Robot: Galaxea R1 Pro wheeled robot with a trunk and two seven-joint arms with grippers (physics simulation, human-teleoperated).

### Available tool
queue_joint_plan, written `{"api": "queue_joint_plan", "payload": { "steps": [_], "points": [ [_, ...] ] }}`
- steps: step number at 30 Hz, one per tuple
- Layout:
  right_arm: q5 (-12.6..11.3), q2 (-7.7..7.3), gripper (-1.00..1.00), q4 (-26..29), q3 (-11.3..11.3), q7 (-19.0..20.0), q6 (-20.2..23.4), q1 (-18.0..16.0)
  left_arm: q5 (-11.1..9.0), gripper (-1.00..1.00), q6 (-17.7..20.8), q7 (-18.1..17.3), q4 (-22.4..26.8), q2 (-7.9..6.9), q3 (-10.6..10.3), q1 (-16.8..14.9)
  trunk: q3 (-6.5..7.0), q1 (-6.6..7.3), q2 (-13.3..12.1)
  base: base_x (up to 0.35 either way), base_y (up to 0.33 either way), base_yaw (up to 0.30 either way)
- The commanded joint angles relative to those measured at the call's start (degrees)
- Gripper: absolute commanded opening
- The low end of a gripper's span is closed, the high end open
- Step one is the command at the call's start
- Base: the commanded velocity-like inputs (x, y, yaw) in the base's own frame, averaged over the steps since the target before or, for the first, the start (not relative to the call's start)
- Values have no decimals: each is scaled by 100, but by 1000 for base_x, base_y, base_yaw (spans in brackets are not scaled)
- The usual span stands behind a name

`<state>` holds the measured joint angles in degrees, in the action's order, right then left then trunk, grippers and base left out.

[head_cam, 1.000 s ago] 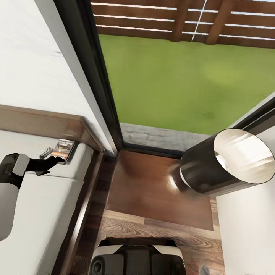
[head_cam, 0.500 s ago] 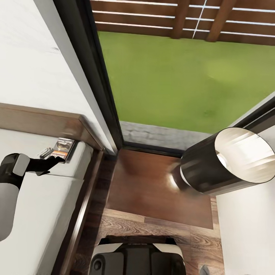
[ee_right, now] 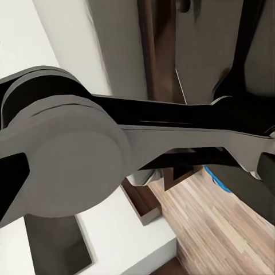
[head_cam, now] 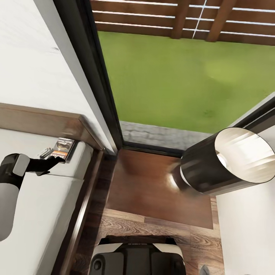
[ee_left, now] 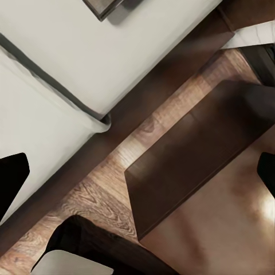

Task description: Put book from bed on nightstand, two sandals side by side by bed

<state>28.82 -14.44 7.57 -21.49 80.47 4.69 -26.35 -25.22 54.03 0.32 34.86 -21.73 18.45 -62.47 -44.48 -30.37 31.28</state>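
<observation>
The book, dark with an orange band, lies on the off-white mattress of the bed, in the corner by the brown headboard. My left gripper reaches to just short of the book and is open, with nothing between its fingers. In the left wrist view the gripper has its black fingertips far apart, and a corner of the book lies beyond them. The nightstand stands right of the bed, its glossy top bare in front. My right gripper looks open. A blue sliver of a sandal peeks past my arm.
A lamp with a black cylindrical shade stands on the right part of the nightstand. The black-framed window rises behind, with lawn outside. A narrow strip of plank floor separates my base from the nightstand.
The head camera tilted very slightly a second ago, shifting the picture. The left arm and the book have stayed where they were.
</observation>
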Motion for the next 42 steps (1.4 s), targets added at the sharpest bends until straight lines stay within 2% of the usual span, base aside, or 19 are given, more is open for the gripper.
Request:
{"api": "queue_joint_plan", "payload": {
  "steps": [1,8,18,28,31,33,35,36,37,38,40,42],
  "points": [
    [45,2,100,5,-49,26,50,-1,-8,100,28,3,3,2,18,-3,-5,-2,6,0,0,0],
    [45,3,100,3,-49,30,50,-1,-9,100,28,3,3,2,21,-4,-5,-2,6,0,0,26],
    [45,2,100,4,-48,39,50,-1,-7,100,28,3,3,2,31,-2,-5,-2,6,0,0,204],
    [39,2,100,3,-48,39,50,-1,9,100,8,5,6,-10,41,-2,-5,-2,6,0,0,20],
    [37,2,100,5,-48,39,50,-1,16,100,-228,30,34,-27,55,-4,-5,-2,6,0,0,1],
    [37,2,100,2,-48,39,50,-1,21,100,-589,55,51,-36,59,-7,-5,-2,6,0,0,0],
    [37,3,100,2,-48,39,50,-1,23,100,-1108,156,57,-34,54,-9,-5,-2,6,0,0,0],
    [37,3,100,3,-48,39,50,-1,24,100,-1497,303,60,-26,49,-10,-5,-2,6,0,0,0],
    [37,3,100,4,-48,39,50,-1,23,100,-1697,408,61,-22,45,-10,-5,-2,6,0,0,0],
    [36,3,100,4,-48,39,50,-1,17,100,-2070,659,59,-13,37,-10,-5,-2,6,0,0,0],
    [36,3,100,2,-48,39,50,-1,8,100,-2500,1031,57,16,24,-11,-5,-2,6,0,0,0],
    [36,1,100,0,-48,39,50,-1,8,100,-2745,1279,61,92,14,-13,-5,-2,6,0,0,0]
  ]
}}
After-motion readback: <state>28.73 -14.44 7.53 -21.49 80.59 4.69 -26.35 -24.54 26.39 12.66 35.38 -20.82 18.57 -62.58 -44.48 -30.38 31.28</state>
